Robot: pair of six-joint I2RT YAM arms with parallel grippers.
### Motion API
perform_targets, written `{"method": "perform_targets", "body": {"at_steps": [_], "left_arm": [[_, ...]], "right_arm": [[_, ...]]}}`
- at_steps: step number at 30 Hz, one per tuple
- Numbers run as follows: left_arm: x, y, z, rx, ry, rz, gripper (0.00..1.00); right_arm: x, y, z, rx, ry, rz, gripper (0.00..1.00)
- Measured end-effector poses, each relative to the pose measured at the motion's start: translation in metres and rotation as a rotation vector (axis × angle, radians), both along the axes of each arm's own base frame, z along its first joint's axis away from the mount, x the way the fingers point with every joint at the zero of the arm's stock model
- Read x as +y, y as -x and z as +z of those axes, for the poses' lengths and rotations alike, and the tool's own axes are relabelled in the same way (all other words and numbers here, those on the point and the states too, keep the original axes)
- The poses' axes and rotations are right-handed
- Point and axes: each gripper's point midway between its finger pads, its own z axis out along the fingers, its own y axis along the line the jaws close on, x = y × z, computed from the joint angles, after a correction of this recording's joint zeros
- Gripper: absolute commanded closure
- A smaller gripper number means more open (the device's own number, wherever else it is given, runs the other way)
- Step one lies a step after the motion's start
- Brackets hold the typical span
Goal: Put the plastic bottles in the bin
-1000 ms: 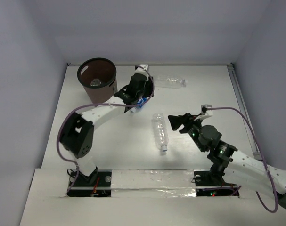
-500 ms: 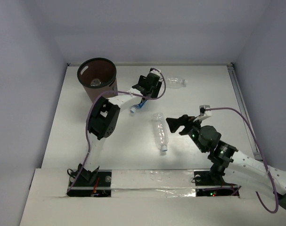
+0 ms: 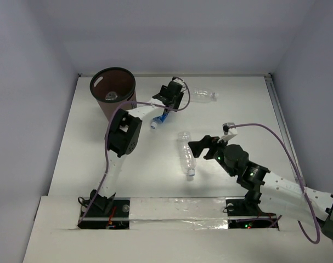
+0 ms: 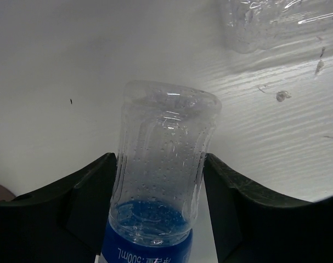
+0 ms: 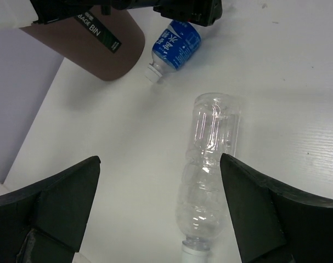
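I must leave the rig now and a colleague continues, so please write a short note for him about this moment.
Left gripper: shut on the blue-label bottle, to the right of the bin.
Right gripper: open, above the middle clear bottle, not touching it.
Far clear bottle: lies further back, untouched.
Done: a pale thing, perhaps a bottle, is inside the bin; more I cannot tell.
Left: the three bottles in view are all outside the bin and must go in.
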Motion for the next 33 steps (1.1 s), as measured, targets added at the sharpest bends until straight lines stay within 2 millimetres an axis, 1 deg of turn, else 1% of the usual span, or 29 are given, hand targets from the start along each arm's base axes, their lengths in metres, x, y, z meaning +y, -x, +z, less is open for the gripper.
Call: {"method": "perform_targets", "body": {"at_steps": [3, 4, 7, 8, 9, 10, 11, 12, 13, 14, 15, 16, 18, 20, 22, 23, 25, 27, 29, 31, 33], "left_arm": [[0.001, 0.000, -0.002, 0.001, 0.014, 0.006, 0.79], [0.001, -0.001, -0.001, -0.008, 0.026, 0.007, 0.79], [0.003, 0.015, 0.002, 0.012, 0.065, -0.001, 0.79], [0.004, 0.022, 0.007, 0.022, 0.085, -0.009, 0.79], [0.004, 0.028, 0.012, 0.028, 0.105, -0.015, 0.79], [0.002, 0.034, 0.021, 0.028, 0.137, -0.026, 0.79], [-0.001, 0.037, 0.035, 0.018, 0.169, -0.037, 0.79], [-0.004, 0.040, 0.050, 0.004, 0.206, -0.050, 0.79], [-0.009, 0.042, 0.070, -0.021, 0.251, -0.064, 0.79], [-0.013, 0.045, 0.094, -0.053, 0.300, -0.081, 0.79], [-0.016, 0.047, 0.117, -0.087, 0.344, -0.097, 0.79], [-0.018, 0.050, 0.146, -0.130, 0.395, -0.114, 0.79], [-0.019, 0.059, 0.203, -0.225, 0.489, -0.140, 0.78], [-0.014, 0.070, 0.259, -0.325, 0.576, -0.156, 0.78], [-0.005, 0.085, 0.308, -0.418, 0.648, -0.165, 0.77], [0.001, 0.093, 0.331, -0.467, 0.681, -0.168, 0.77], [0.017, 0.108, 0.367, -0.546, 0.728, -0.155, 0.76], [0.032, 0.119, 0.392, -0.603, 0.771, -0.141, 0.76], [0.055, 0.121, 0.410, -0.648, 0.807, -0.106, 0.76], [0.086, 0.114, 0.418, -0.686, 0.829, -0.039, 0.75], [0.123, 0.100, 0.420, -0.716, 0.837, 0.052, 0.75]], "right_arm": [[0.000, 0.000, -0.001, 0.003, 0.002, 0.000, 0.10], [0.000, 0.000, -0.002, 0.004, 0.004, -0.001, 0.17], [0.002, -0.002, -0.010, 0.024, 0.021, -0.007, 0.32], [0.003, -0.003, -0.017, 0.040, 0.036, -0.009, 0.40], [0.004, -0.004, -0.023, 0.056, 0.050, -0.009, 0.42], [0.006, -0.005, -0.031, 0.076, 0.066, -0.012, 0.43], [0.007, -0.005, -0.039, 0.097, 0.089, -0.013, 0.42], [0.008, -0.006, -0.047, 0.117, 0.114, -0.014, 0.38], [0.008, -0.006, -0.053, 0.132, 0.132, -0.016, 0.33], [0.008, -0.007, -0.057, 0.147, 0.155, -0.018, 0.20], [0.009, -0.010, -0.058, 0.156, 0.170, -0.023, 0.15], [0.009, -0.014, -0.057, 0.159, 0.190, -0.027, 0.10], [0.007, -0.027, -0.052, 0.157, 0.216, -0.047, 0.09], [0.005, -0.044, -0.045, 0.158, 0.229, -0.067, 0.08], [0.004, -0.065, -0.042, 0.164, 0.254, -0.077, 0.08], [0.004, -0.073, -0.044, 0.172, 0.272, -0.076, 0.08], [0.007, -0.085, -0.052, 0.197, 0.318, -0.059, 0.08], [0.014, -0.091, -0.063, 0.224, 0.362, -0.022, 0.08], [0.024, -0.094, -0.076, 0.252, 0.399, 0.026, 0.08], [0.031, -0.093, -0.091, 0.280, 0.431, 0.073, 0.08], [0.034, -0.091, -0.104, 0.306, 0.454, 0.105, 0.09]]}}
